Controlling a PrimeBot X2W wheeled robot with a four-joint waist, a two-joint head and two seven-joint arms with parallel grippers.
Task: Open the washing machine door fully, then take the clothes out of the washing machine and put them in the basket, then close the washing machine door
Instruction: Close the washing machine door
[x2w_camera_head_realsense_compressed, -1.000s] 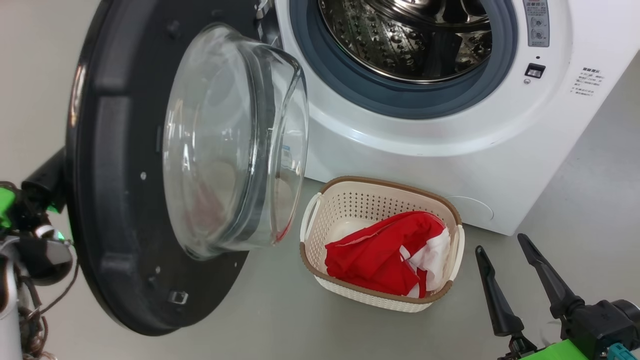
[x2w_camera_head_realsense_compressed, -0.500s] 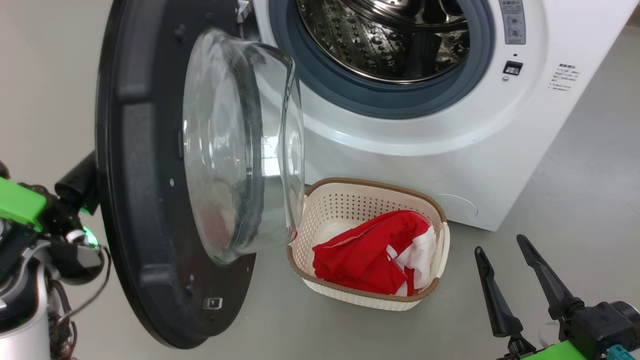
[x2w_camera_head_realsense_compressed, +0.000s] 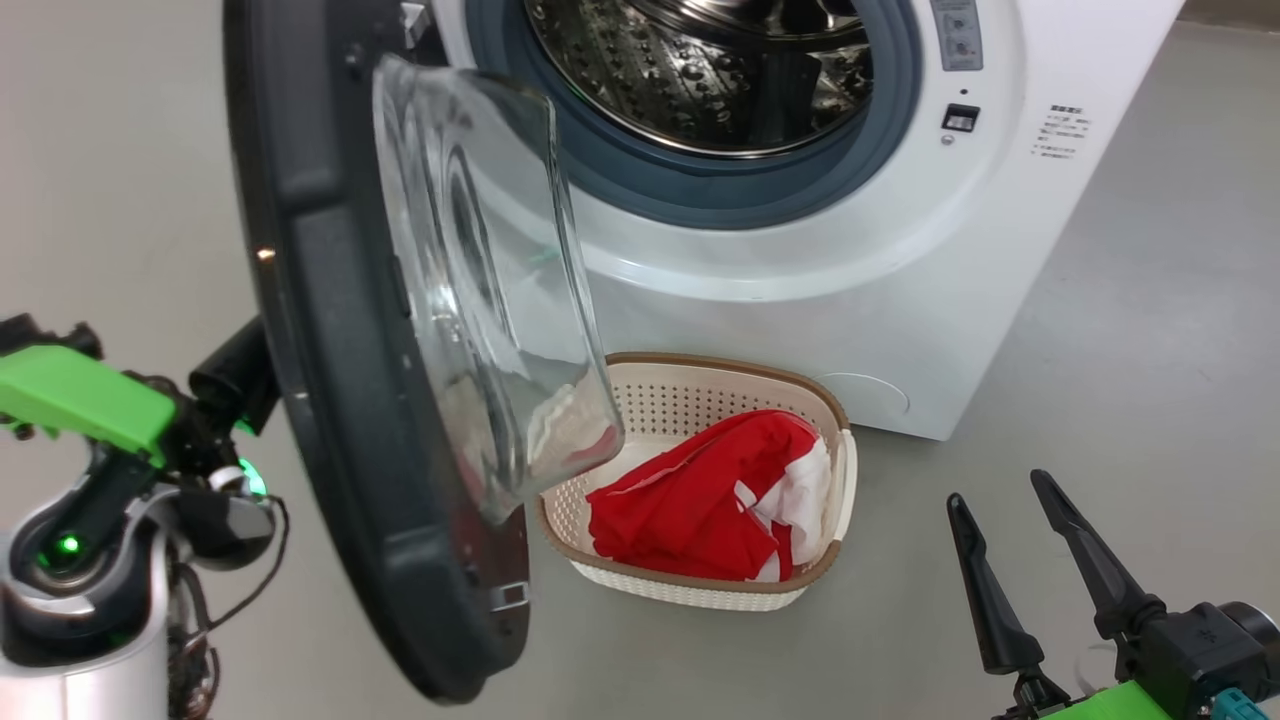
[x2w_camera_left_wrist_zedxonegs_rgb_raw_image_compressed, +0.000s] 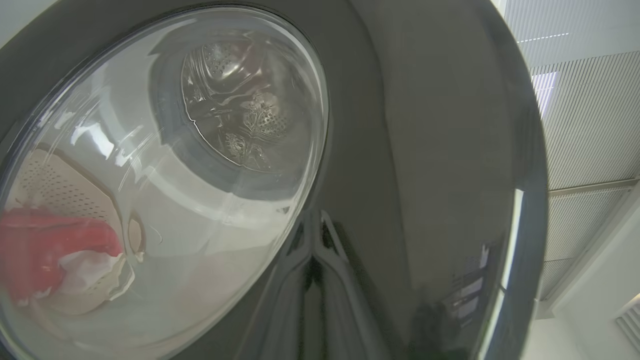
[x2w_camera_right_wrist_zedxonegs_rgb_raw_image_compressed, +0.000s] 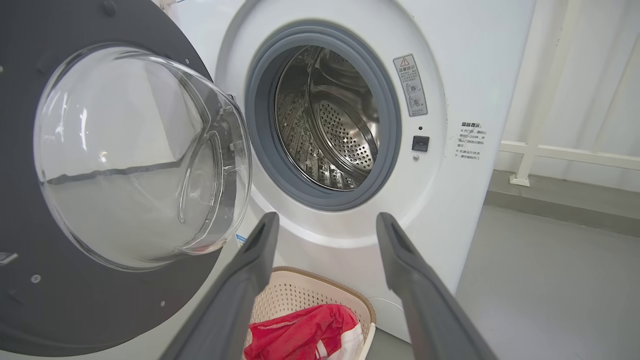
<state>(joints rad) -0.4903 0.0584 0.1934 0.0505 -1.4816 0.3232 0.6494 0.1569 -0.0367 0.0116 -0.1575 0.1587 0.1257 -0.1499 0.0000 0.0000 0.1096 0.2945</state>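
Note:
The washing machine door (x2w_camera_head_realsense_compressed: 340, 400) stands half-swung, its glass bowl (x2w_camera_head_realsense_compressed: 480, 300) facing the washing machine (x2w_camera_head_realsense_compressed: 900, 300), whose steel drum (x2w_camera_head_realsense_compressed: 700, 70) looks empty. The red and white clothes (x2w_camera_head_realsense_compressed: 690, 510) lie in the basket (x2w_camera_head_realsense_compressed: 700, 362) on the floor below the opening, partly behind the door. My left gripper (x2w_camera_left_wrist_zedxonegs_rgb_raw_image_compressed: 317, 225) is shut, its tips against the door's glossy outer face (x2w_camera_left_wrist_zedxonegs_rgb_raw_image_compressed: 425, 150); in the head view one of its fingers (x2w_camera_head_realsense_compressed: 240, 375) goes behind the door. My right gripper (x2w_camera_head_realsense_compressed: 992, 487) hangs open and empty to the right of the basket, also seen open in the right wrist view (x2w_camera_right_wrist_zedxonegs_rgb_raw_image_compressed: 326, 220).
Bare grey floor (x2w_camera_head_realsense_compressed: 1150, 350) spreads to the right of the washer. A white railing (x2w_camera_right_wrist_zedxonegs_rgb_raw_image_compressed: 550, 150) runs along the wall at the right. The door's lower edge overlaps the basket's left side. A latch slot (x2w_camera_head_realsense_compressed: 960, 118) sits right of the opening.
The door has swung further towards the washer, now seen nearly edge-on, with my left arm following behind it. The head camera has shifted. My right gripper has moved slightly to the right, away from the basket.

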